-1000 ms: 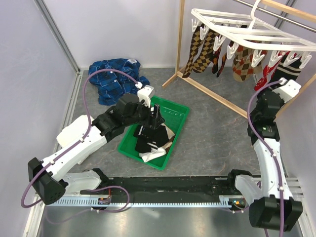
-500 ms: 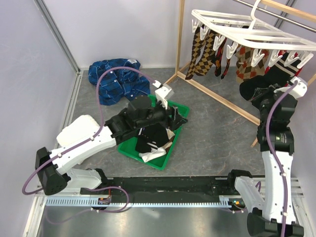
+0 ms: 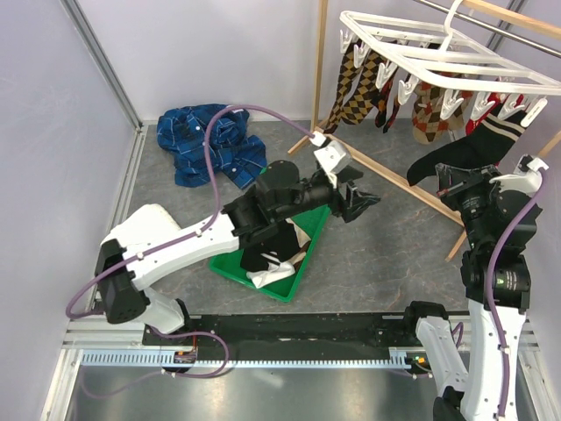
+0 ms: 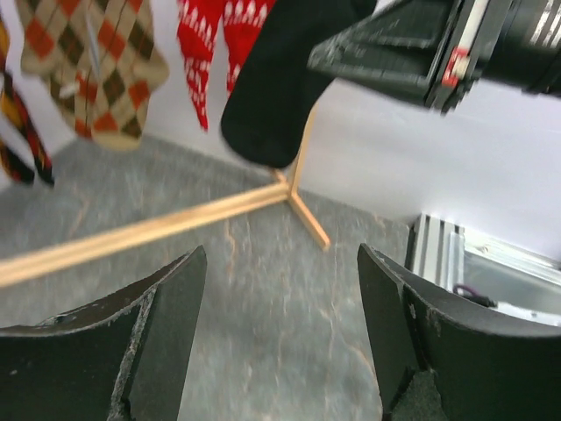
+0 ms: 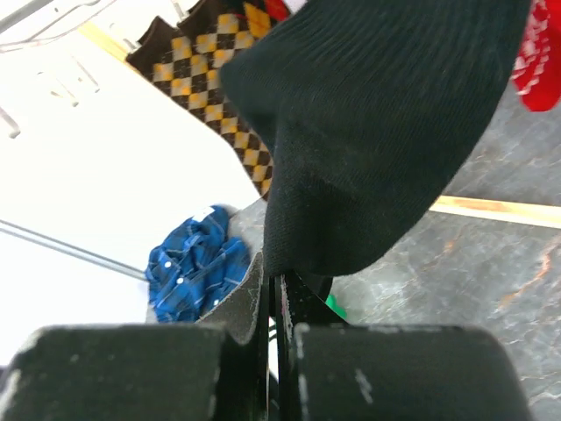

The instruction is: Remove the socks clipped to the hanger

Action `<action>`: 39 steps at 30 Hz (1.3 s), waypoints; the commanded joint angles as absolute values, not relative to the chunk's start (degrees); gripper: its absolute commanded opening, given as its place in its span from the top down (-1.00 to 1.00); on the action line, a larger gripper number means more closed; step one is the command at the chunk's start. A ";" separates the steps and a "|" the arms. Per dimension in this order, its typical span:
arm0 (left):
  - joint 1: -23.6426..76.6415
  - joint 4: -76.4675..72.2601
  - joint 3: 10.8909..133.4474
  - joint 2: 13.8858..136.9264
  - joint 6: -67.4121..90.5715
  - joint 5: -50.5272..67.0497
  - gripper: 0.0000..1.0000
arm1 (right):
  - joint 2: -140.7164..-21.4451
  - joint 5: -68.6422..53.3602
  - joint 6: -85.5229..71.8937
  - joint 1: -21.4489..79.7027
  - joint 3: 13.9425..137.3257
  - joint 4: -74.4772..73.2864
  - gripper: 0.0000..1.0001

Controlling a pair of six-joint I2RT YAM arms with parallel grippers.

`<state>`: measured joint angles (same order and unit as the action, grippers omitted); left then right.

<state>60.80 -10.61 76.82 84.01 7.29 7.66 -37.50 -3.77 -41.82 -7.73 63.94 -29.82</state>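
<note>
The white hanger (image 3: 438, 54) hangs at the top right with brown argyle socks (image 3: 351, 83), tan argyle socks (image 3: 429, 118) and red socks (image 3: 491, 105) clipped under it. A black sock (image 3: 460, 153) stretches from the hanger's right clips down to the left. My right gripper (image 3: 445, 182) is shut on its toe end; the right wrist view shows the black sock (image 5: 377, 132) pinched between the closed jaws (image 5: 276, 289). My left gripper (image 3: 361, 200) is open and empty, held above the floor between the tray and the stand, facing the black sock (image 4: 280, 96).
A green tray (image 3: 304, 263) holding black and white socks sits under the left arm. A blue plaid shirt (image 3: 206, 145) lies at the back left. The wooden stand (image 3: 320, 70) and its floor bar (image 3: 386, 171) run behind the left gripper. Walls enclose the left and back.
The left arm has swung from over the green tray to the right, toward the stand. The right gripper has taken the black sock and pulled it up and left, stretching it.
</note>
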 commanded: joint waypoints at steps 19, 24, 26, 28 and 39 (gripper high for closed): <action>67.24 -8.00 100.81 104.59 -6.86 1.14 0.27 | -32.43 -13.09 -53.78 -7.82 63.37 -27.96 1.00; 66.97 -7.65 99.85 104.59 -5.28 -2.71 0.97 | -31.64 -12.40 -52.39 -7.82 62.84 -27.33 1.00; 66.01 -5.64 100.19 104.33 -2.05 -1.50 0.96 | -30.76 -10.65 -48.19 -7.82 63.28 -27.77 0.78; 64.17 -4.84 100.11 104.24 -0.53 1.39 0.97 | -29.98 -10.37 -45.28 -7.82 64.42 -28.04 0.46; 58.98 -0.36 98.09 98.45 7.29 5.62 0.97 | -34.80 -8.36 -34.29 -7.82 80.06 -32.68 -0.20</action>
